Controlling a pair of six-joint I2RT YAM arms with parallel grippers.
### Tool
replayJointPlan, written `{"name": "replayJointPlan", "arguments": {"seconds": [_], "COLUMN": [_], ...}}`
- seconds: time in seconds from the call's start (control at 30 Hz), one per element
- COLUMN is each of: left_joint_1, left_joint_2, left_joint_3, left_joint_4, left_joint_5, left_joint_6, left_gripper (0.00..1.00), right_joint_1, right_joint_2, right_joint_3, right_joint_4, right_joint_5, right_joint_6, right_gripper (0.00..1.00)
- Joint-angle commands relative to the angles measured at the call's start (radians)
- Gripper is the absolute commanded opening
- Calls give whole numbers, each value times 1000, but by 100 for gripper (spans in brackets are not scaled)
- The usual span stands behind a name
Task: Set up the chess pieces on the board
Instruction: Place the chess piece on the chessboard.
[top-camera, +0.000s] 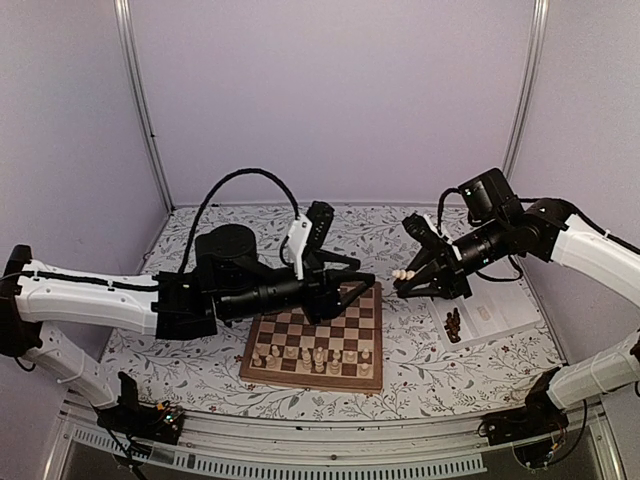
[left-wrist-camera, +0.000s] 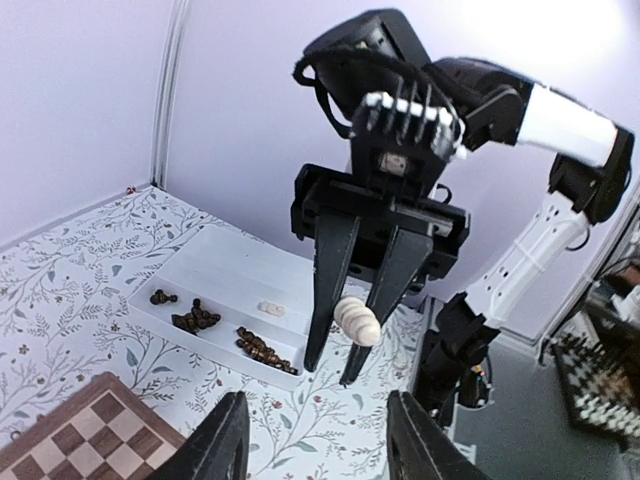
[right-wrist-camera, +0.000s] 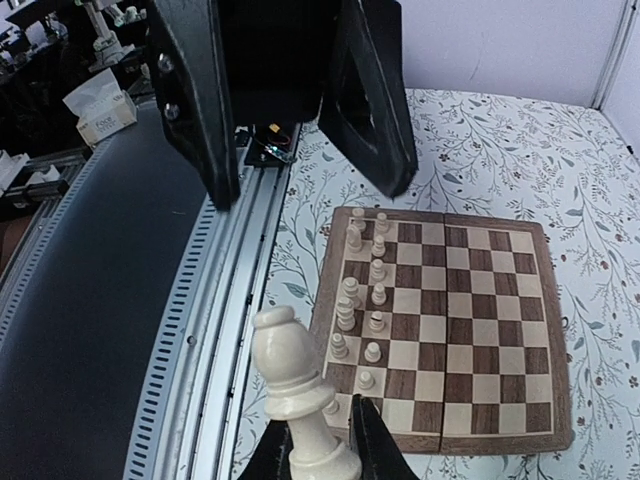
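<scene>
From above: the board (top-camera: 318, 345) flat on the floral cloth (top-camera: 200, 370) close to the arm bases, pale chess pieces (top-camera: 312, 357) standing in its two nearest rows. Left gripper (top-camera: 362, 272) up in the air over the board's far right corner, fingers apart, nothing between them. Right gripper (top-camera: 405, 275) raised just right of the board, clamped on a pale piece (top-camera: 400, 273). White tray (top-camera: 495, 310) on the cloth beneath the right arm, dark pieces (top-camera: 453, 325) heaped at its left end.

From the left wrist: own two fingers spread wide at the bottom edge, empty between. Opposite, the right gripper (left-wrist-camera: 330, 372) pointing down, pinched on the pale piece (left-wrist-camera: 358, 322), lying sideways between the fingers, well above the cloth. Behind it the white tray (left-wrist-camera: 230, 265), dark pieces (left-wrist-camera: 197, 317) in three clusters along its near side, a lone pale piece (left-wrist-camera: 270, 307) lying just behind them; hard to tell whether a divider runs between. A corner of the board (left-wrist-camera: 90, 435) at lower left.

From the right wrist: the pale piece (right-wrist-camera: 290, 375) upright, round head up, gripped low between own fingertips at the bottom edge. Below, the board (right-wrist-camera: 480, 330) with the pale chess pieces (right-wrist-camera: 362, 300) in two lines along its left side, next to the rail (right-wrist-camera: 215, 340). Left gripper (right-wrist-camera: 310, 190) at the top, black fingers apart.
</scene>
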Motion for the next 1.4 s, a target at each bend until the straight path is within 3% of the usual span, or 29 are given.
{"name": "replayJointPlan", "arguments": {"seconds": [0.0,0.43,0.63,0.87,1.03,1.1,1.23,1.37], "left_joint_1": [-40,-40,-39,-31,-24,-22,-20,-20], "left_joint_2": [77,167,206,212,203,192,152,99], "left_joint_3": [86,173,220,228,221,215,231,232], "left_joint_4": [71,52,9,0,-17,-24,-115,-307], "left_joint_5": [-70,3,43,55,49,48,30,-4], "left_joint_6": [120,130,130,115,103,103,122,131], "left_gripper": [49,48,39,19,11,9,6,5], "right_joint_1": [-10,-9,-10,-10,-10,-11,-10,-71], "right_joint_2": [16,30,27,19,12,7,-12,-62], "right_joint_3": [32,34,35,33,30,24,-9,-105], "right_joint_4": [19,12,11,11,17,17,-1,-1], "right_joint_5": [-133,-139,-138,-134,-129,-124,-66,-22], "right_joint_6": [63,55,57,57,60,60,40,6], "right_gripper": [8,9,9,9,9,16,44,51]}}
